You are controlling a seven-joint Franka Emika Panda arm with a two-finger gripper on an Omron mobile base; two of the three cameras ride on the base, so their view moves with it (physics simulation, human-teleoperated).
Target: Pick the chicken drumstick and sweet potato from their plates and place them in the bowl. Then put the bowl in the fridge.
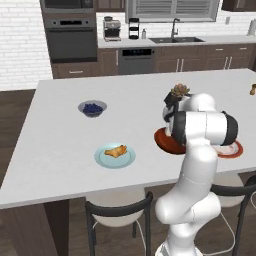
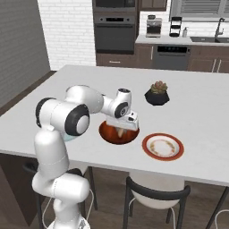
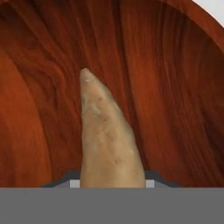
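Clamped narrowly on the sweet potato [image 3: 107, 135], the gripper [image 2: 121, 132] points straight down into the bowl [image 2: 108, 133]; in the hand view the pale tan piece rises from between the finger tips with its tapered end towards the glossy red-brown bowl floor, and whether that end touches the floor cannot be told. From the right base view the tan piece [image 2: 121, 132] shows just under the hand, inside the bowl's rim.

White arm links reach forward from the base, the forearm lies roughly level over the counter [image 1: 60, 150] edge, and the wrist bends down above the bowl [image 1: 165, 141].

Counted: one bowl; two plates, the light blue one [image 1: 107, 160] carrying the single chicken drumstick [image 1: 116, 151], and the white red-rimmed one [image 2: 163, 146] just beside the bowl with nothing but a printed floral pattern; one small grey bowl of blueberries [image 1: 92, 108]; one potted plant [image 2: 157, 93] behind the bowl.
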